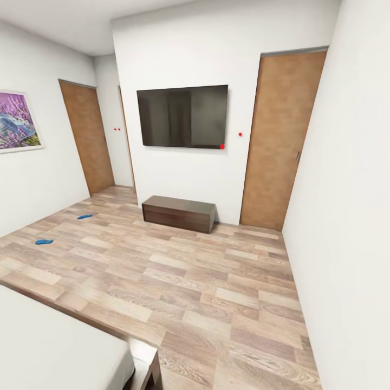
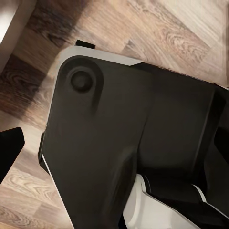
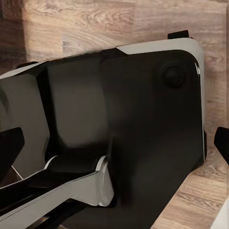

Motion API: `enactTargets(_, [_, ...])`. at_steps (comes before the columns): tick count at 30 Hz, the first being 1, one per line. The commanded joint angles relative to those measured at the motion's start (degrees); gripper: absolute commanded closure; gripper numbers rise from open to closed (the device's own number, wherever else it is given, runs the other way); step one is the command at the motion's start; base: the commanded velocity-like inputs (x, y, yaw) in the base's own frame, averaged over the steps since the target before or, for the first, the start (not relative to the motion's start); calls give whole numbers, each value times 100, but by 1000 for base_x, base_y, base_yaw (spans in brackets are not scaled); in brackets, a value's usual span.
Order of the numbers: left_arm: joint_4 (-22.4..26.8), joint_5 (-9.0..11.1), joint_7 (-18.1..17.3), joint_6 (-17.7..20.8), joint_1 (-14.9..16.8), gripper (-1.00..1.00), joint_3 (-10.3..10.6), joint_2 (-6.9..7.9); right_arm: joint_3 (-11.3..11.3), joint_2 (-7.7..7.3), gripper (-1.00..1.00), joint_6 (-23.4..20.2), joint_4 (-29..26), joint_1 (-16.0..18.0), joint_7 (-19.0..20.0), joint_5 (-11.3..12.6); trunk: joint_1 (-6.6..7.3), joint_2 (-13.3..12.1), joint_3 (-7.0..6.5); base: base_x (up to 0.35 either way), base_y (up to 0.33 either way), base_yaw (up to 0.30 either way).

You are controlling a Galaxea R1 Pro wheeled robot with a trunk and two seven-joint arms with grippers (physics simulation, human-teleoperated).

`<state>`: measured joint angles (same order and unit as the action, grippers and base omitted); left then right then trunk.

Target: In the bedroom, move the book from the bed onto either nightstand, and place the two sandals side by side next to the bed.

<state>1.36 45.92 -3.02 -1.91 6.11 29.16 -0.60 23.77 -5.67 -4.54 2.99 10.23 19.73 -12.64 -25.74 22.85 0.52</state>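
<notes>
Evidently little was done: both sandals (image 1: 44,241) (image 1: 85,216) lay apart on the floor (image 1: 216,292), well beyond the bed (image 1: 49,346); neither hand held anything.

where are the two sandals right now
In the head view both sandals lie apart on the wood floor at the left, beyond the bed: one nearer, the other farther back toward the left brown door.

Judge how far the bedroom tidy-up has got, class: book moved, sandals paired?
Nothing looks done. The two sandals, one and the other, lie apart on the wood floor, well away from the bed. Neither arm holds anything that the pictures show. Left to do: bring both sandals beside the bed, side by side, and move the book, which isn't visible here.
</notes>
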Motion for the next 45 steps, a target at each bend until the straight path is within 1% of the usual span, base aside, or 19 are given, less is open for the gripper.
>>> enactTargets(1, [-13,60,-23,-20,5,-100,47,-3,49,-4,-100,-12,9,5,13,-46,-4,6,5,176,-101,0])
enactTargets(21, [-13,67,-23,-20,5,-100,47,-3,49,-4,-100,-12,9,5,13,-46,-4,6,5,192,-132,0])
enactTargets(45, [-13,76,-23,-20,5,-100,46,-3,49,-4,-100,-12,9,5,13,-46,-4,6,5,214,-56,0])
